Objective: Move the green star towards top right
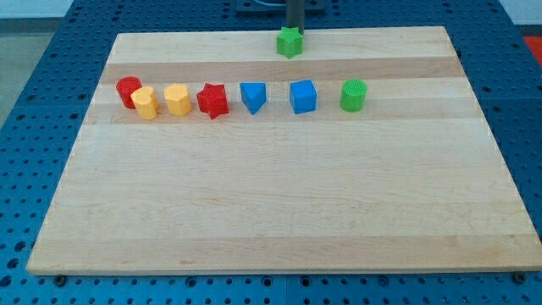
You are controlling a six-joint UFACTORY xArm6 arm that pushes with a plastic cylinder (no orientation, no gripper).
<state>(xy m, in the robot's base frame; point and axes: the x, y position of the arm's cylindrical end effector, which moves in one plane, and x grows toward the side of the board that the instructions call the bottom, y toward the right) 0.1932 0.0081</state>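
Observation:
The green star (289,42) lies near the top edge of the wooden board (279,212), a little right of the middle. My tip (295,30) is right behind the star, at its upper right side, touching or nearly touching it. The dark rod rises from there out of the view's top.
A row of blocks runs across the upper board: red cylinder (128,89), yellow block (146,102), yellow hexagon (177,98), red star (212,100), blue triangular block (252,97), blue cube (303,97), green cylinder (353,95). Blue pegboard surrounds the board.

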